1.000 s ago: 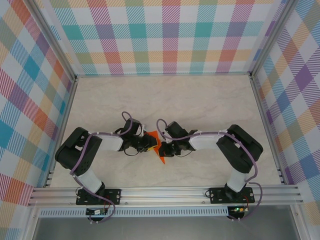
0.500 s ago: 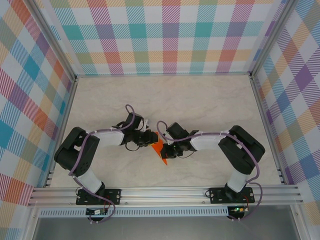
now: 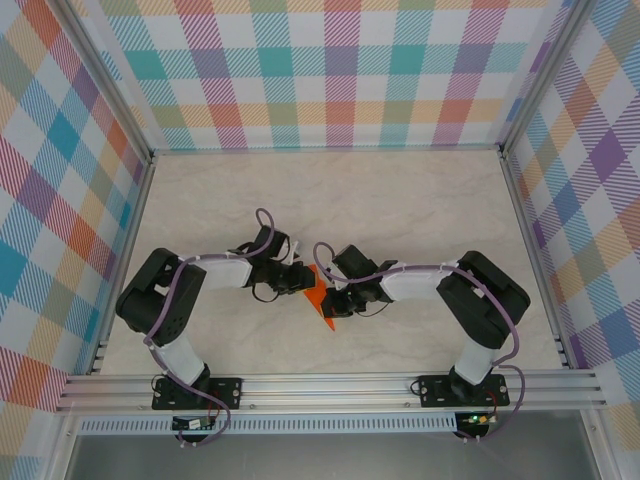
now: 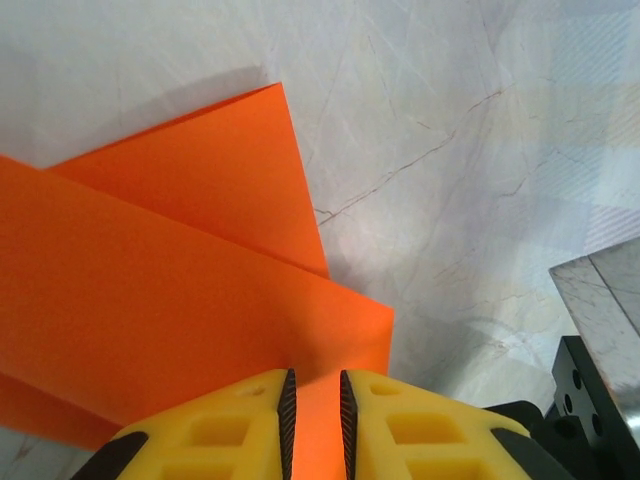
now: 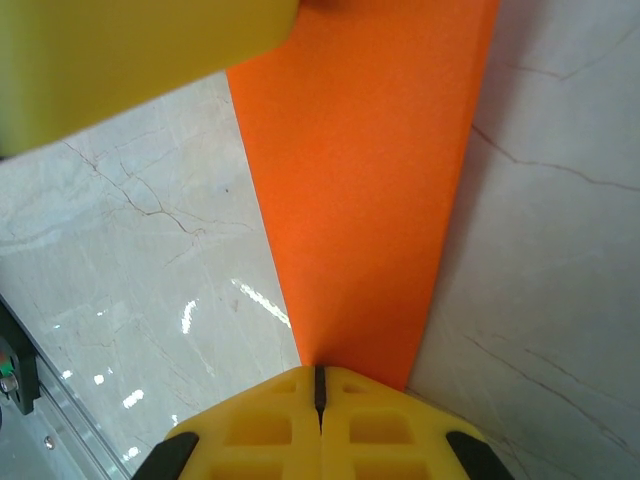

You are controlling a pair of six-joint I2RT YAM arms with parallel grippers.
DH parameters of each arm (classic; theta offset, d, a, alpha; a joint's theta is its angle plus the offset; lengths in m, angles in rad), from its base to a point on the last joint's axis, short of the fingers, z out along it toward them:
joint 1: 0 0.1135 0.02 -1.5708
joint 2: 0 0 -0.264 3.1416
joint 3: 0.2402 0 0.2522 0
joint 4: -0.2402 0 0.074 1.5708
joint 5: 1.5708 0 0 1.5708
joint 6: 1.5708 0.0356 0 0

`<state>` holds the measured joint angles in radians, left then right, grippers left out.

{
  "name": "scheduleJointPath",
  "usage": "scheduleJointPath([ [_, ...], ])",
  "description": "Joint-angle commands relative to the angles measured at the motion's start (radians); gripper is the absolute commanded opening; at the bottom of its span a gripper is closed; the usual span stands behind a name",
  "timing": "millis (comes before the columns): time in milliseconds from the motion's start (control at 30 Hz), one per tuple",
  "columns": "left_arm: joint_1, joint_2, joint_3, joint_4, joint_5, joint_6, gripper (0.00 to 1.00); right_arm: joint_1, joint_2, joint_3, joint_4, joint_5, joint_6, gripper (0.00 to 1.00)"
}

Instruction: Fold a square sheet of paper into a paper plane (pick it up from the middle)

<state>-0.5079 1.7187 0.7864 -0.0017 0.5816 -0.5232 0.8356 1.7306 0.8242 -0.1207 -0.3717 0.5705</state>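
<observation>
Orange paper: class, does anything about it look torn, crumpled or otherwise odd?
Nothing stands out. The orange paper is folded in overlapping layers with straight, clean edges, no tears visible, pinched by the right gripper.

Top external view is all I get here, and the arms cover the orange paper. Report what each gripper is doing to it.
Observer: The left gripper is partly open over the paper; orange shows in the gap at its tip.
Operator: Now the right one.
Observer: The right gripper is shut tight on the end of a narrow orange band, which runs away from it with the table showing on both sides.
Operator: Describe the folds.
Observer: In the left wrist camera the paper lies in layers: one flap with a straight edge overlaps another beneath it.
</observation>
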Motion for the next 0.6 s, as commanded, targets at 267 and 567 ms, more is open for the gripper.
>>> scheduleJointPath([
  [267, 0.012, 0.016, 0.016, -0.046, -0.062, 0.060, 0.20, 0.006, 0.015, -0.026, -0.164, 0.022, -0.037, 0.00],
  [567, 0.041, 0.006, -0.004, -0.060, -0.156, 0.058, 0.19, 0.005, 0.036, -0.018, -0.211, 0.051, -0.034, 0.00],
])
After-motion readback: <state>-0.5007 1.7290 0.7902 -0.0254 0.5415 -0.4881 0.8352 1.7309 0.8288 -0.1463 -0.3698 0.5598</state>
